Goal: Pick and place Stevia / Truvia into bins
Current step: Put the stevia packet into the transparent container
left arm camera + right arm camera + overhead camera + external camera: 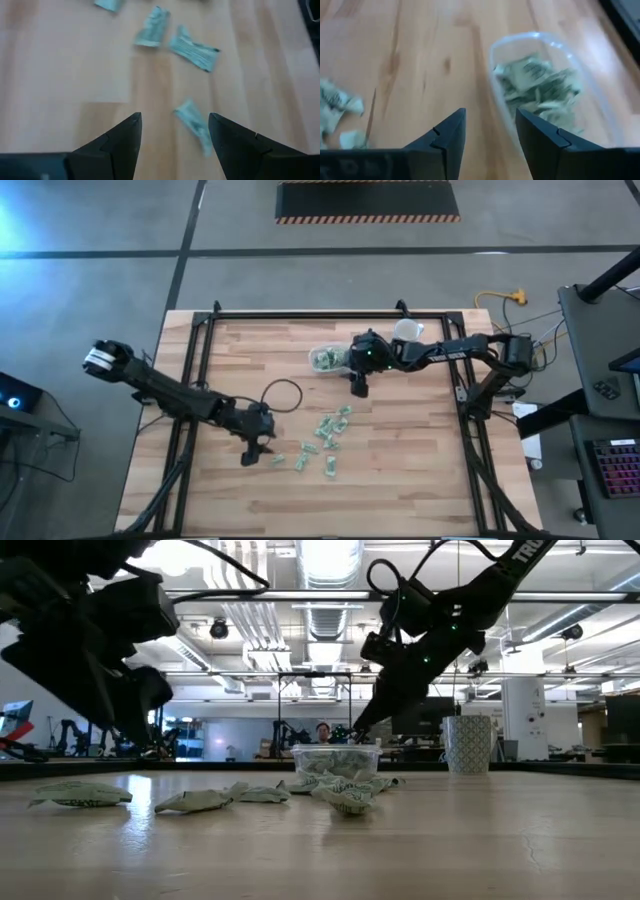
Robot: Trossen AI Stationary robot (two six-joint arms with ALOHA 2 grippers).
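Light green and white Stevia packets (330, 430) lie flat and scattered on the wooden table, and several more fill the clear container (325, 360). My left gripper (255, 445) is open just above the table. In its wrist view one packet (194, 124) lies between the spread fingers, nearer one of them and untouched. My right gripper (358, 385) is open and empty, beside the container (545, 90) on its near-right side. In the low view it hangs above the container (335, 760).
A white cup (408, 330) stands on the table's far side, right of the container, and also shows in the low view (467, 745). A black cable loop (283, 395) sticks out from the left arm. More packets (192, 49) lie ahead of the left gripper. Bare wood lies around them.
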